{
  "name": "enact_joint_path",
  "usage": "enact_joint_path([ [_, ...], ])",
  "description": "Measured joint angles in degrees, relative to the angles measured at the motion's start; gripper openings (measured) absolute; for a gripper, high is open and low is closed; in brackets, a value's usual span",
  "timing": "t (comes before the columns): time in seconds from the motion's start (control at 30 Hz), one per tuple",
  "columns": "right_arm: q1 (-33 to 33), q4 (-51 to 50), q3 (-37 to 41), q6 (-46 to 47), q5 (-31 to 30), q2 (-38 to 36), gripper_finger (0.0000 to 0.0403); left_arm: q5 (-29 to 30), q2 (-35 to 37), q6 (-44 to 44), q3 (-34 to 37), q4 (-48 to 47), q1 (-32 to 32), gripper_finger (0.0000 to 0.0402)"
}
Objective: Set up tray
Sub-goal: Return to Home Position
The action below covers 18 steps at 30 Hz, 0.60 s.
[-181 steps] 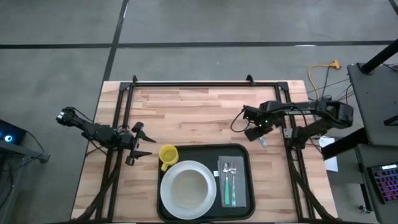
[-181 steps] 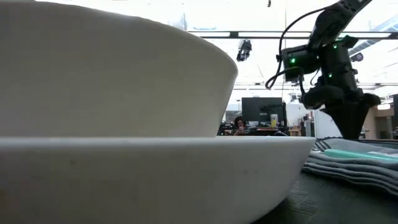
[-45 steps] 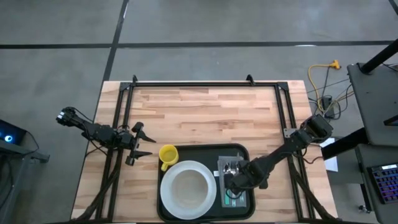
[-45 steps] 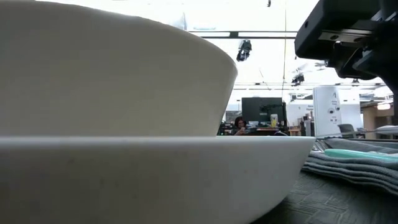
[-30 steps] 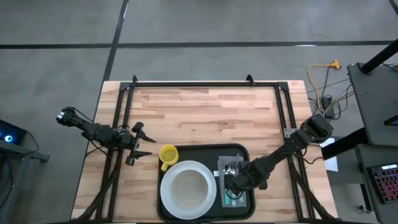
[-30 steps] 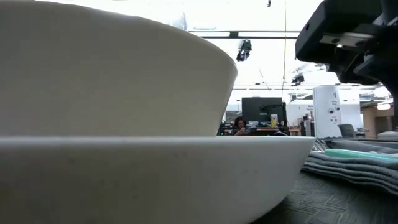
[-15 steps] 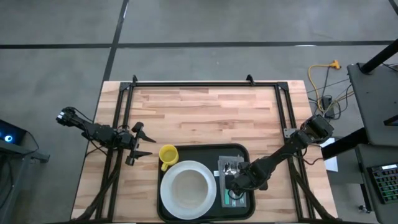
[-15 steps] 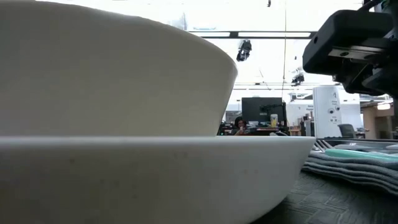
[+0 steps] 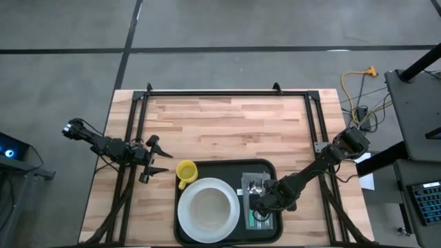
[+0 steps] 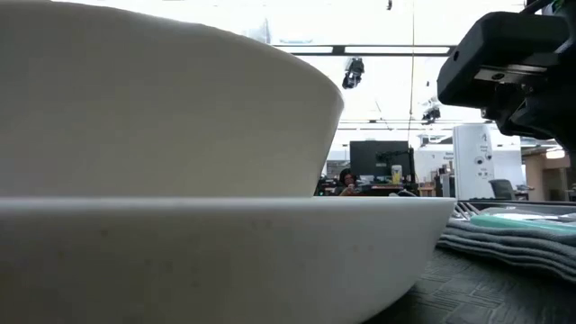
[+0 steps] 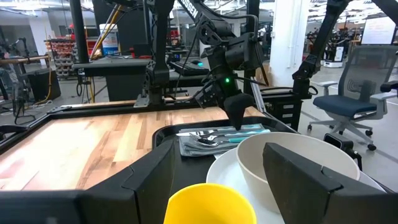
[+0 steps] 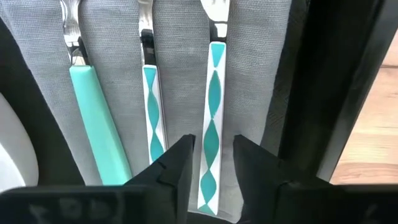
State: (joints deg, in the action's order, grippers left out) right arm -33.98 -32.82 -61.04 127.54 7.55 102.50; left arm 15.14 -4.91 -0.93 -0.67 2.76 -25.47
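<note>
The black tray [image 9: 224,167] lies at the table's near edge. On it a white bowl [image 9: 209,210] sits in a white plate [image 9: 182,215], next to a grey napkin [image 9: 260,180]. Three utensils with teal handles lie on the napkin [image 12: 118,62]. My right gripper [image 12: 213,165] hovers low over the napkin, open. Its fingers stand on either side of the rightmost utensil's patterned handle [image 12: 210,106], apart from it. A yellow cup [image 9: 186,172] stands at the tray's far-left corner. My left gripper [image 9: 167,162] waits open just left of the cup [image 11: 211,205].
A black metal frame [image 9: 220,91] runs along the table's far edge and down both sides. Bare wood [image 9: 220,127] lies between the frame and the tray. In the low view the bowl [image 10: 162,108] and plate [image 10: 225,252] fill most of the picture.
The right gripper has moved well toward the table's near edge, to above the napkin. The three utensils and the napkin lie as before.
</note>
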Motion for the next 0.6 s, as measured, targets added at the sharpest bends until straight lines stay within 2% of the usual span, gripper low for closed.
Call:
enact_joint_path([
  [0.23,0.0,0.07,-0.49,-0.28,0.03,0.0,0.0126,-0.01,0.0,0.0,0.0,0.0,-0.01,0.0224],
  [0.43,0.09,0.07,-1.2,-0.9,0.22,-0.13,0.0127,0.0,0.0,0.0,0.0,0.0,0.01,0.0224],
  [0.6,0.11,0.25,-2.33,-7.11,0.43,-0.13,0.0121,0.0,0.0,0.0,0.0,0.0,0.01,0.0224],
])
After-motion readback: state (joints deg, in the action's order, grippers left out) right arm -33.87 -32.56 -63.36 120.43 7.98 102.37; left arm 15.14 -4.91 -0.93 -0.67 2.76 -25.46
